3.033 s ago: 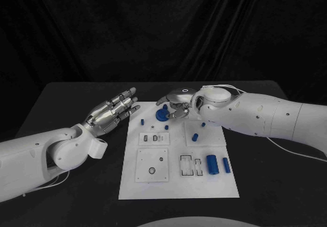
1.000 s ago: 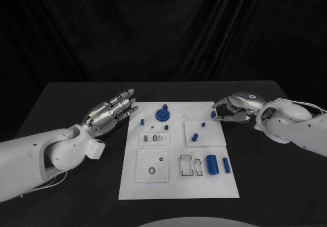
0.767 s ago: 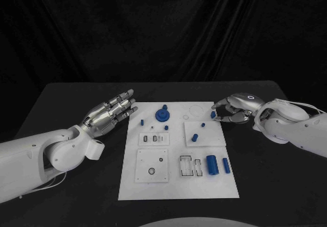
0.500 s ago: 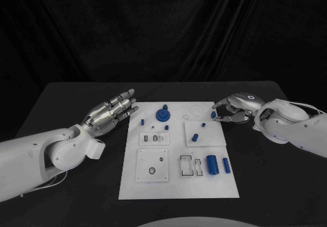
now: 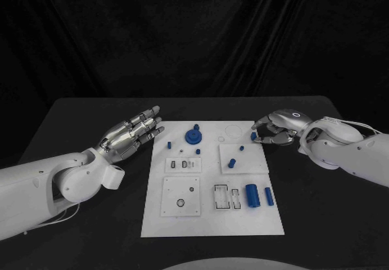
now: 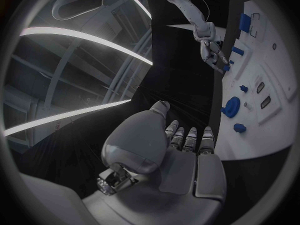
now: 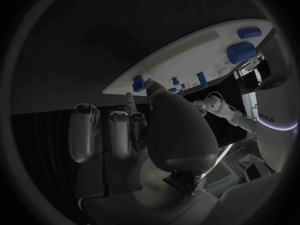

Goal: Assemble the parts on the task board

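Observation:
The white task board lies mid-table. My right hand is at its far right edge, fingers curled, with thumb and a fingertip open around a small blue peg low over the board; the right wrist view shows that peg beside the thumb at the board's rim. A blue gear stands at the board's far end. My left hand hovers just left of the board, open, with its fingers stretched out. The left wrist view shows the left hand, the gear and the right hand.
Small blue pegs stand on the board's far half. Two blue cylinders lie near its right side by slotted white plates. A white ring lies by the far edge.
Three seconds ago my right hand was over the blue gear; it has moved to the board's right edge. Over the last second it has edged slightly left at the small peg. The left hand has stayed put.

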{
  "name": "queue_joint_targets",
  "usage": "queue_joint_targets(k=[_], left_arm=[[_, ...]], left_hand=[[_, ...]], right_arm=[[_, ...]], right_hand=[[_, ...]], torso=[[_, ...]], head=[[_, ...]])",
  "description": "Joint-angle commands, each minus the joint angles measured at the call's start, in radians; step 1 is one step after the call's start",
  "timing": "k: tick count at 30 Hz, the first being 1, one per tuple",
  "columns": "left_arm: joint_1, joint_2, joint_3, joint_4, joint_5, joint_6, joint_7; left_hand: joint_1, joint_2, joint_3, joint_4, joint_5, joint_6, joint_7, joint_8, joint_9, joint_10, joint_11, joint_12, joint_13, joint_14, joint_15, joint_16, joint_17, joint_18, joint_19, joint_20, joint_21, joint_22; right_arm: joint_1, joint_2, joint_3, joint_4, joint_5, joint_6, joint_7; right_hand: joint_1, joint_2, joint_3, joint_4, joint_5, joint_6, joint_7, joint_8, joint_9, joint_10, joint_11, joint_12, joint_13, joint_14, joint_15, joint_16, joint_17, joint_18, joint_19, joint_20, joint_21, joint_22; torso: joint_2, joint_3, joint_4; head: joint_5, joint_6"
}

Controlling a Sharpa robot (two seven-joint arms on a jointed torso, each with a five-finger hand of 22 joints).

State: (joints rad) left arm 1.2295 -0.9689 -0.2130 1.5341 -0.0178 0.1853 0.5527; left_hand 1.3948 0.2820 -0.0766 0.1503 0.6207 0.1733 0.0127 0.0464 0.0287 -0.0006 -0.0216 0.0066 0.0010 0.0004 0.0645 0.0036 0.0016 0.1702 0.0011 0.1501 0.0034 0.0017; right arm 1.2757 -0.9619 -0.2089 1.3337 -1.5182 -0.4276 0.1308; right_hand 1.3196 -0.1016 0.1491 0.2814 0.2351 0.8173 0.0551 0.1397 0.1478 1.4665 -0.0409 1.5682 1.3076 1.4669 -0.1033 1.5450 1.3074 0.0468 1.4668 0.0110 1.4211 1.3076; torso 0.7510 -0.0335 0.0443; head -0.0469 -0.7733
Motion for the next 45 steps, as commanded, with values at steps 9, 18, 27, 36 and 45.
queue_joint_targets(k=[9,18,27,36,45], left_arm=[[-0.002,0.001,0.001,0.000,-0.004,0.019,0.007],[-0.002,0.002,0.001,-0.002,-0.004,0.020,0.005],[-0.003,0.002,0.001,0.001,-0.004,0.023,0.001],[-0.003,-0.004,0.001,0.001,-0.004,0.021,0.000],[-0.004,-0.007,0.000,0.000,-0.004,0.017,-0.002]], left_hand=[[-0.007,0.004,0.008,0.000,0.007,0.001,0.005,0.006,0.001,0.001,0.006,-0.007,-0.001,0.000,0.003,-0.004,-0.002,-0.010,0.000,0.006,-0.003,-0.001],[-0.007,0.005,0.011,-0.001,0.006,0.001,0.005,0.006,0.001,0.001,0.006,-0.007,-0.001,0.000,0.004,-0.004,-0.002,-0.010,0.000,0.006,-0.003,-0.001],[-0.008,0.005,0.012,-0.002,0.006,0.000,0.005,0.006,0.001,0.001,0.006,-0.007,-0.001,0.000,0.004,-0.004,-0.002,-0.010,-0.001,0.006,-0.003,-0.001],[-0.008,0.005,0.012,-0.002,0.006,0.000,0.005,0.006,0.001,0.001,0.006,-0.007,-0.001,0.000,0.004,-0.004,-0.002,-0.010,-0.001,0.006,-0.003,-0.001],[-0.008,0.005,0.014,-0.002,0.007,0.002,0.006,0.007,0.001,0.001,0.007,-0.006,-0.001,0.000,0.004,-0.004,-0.002,-0.011,0.000,0.007,-0.003,-0.001]], right_arm=[[-0.007,0.015,0.001,-0.015,0.000,-0.017,-0.018],[-0.012,0.024,0.001,-0.023,0.000,-0.014,-0.012],[-0.022,0.032,0.001,-0.033,0.011,-0.042,0.005],[-0.024,0.008,0.001,0.015,0.029,-0.170,0.041],[0.030,-0.018,0.001,0.165,0.037,-0.212,0.020]], right_hand=[[0.005,0.013,-0.009,-0.004,-0.004,0.036,0.003,0.040,0.022,0.104,0.007,0.003,0.263,0.096,0.011,-0.003,0.224,-0.009,0.031,0.009,-0.007,0.210],[0.028,0.024,-0.007,-0.023,0.041,0.055,0.004,0.094,0.055,0.104,0.008,0.003,0.263,0.095,0.012,-0.003,0.223,-0.008,0.030,0.010,-0.012,0.211],[0.073,0.057,0.008,-0.069,0.119,0.067,-0.002,0.186,0.116,0.104,0.003,0.003,0.263,0.095,0.008,-0.004,0.220,-0.007,0.029,0.007,-0.018,0.210],[0.096,0.069,0.016,-0.102,0.170,0.079,-0.002,0.261,0.164,0.104,0.003,0.003,0.263,0.094,0.006,-0.006,0.217,-0.008,0.031,0.005,-0.015,0.211],[0.075,0.061,0.006,-0.090,0.165,0.063,0.005,0.268,0.171,0.104,0.008,0.003,0.263,0.092,0.010,-0.012,0.209,-0.007,0.030,0.007,-0.019,0.210]], torso=[[0.001,0.0000,-0.0007],[0.001,-0.0002,0.0003],[0.001,-0.0005,-0.0008],[0.000,-0.0001,-0.0007],[0.000,0.0004,-0.0016]], head=[[0.002,-0.003],[0.002,-0.006],[0.007,-0.008],[0.017,-0.010],[0.013,-0.022]])
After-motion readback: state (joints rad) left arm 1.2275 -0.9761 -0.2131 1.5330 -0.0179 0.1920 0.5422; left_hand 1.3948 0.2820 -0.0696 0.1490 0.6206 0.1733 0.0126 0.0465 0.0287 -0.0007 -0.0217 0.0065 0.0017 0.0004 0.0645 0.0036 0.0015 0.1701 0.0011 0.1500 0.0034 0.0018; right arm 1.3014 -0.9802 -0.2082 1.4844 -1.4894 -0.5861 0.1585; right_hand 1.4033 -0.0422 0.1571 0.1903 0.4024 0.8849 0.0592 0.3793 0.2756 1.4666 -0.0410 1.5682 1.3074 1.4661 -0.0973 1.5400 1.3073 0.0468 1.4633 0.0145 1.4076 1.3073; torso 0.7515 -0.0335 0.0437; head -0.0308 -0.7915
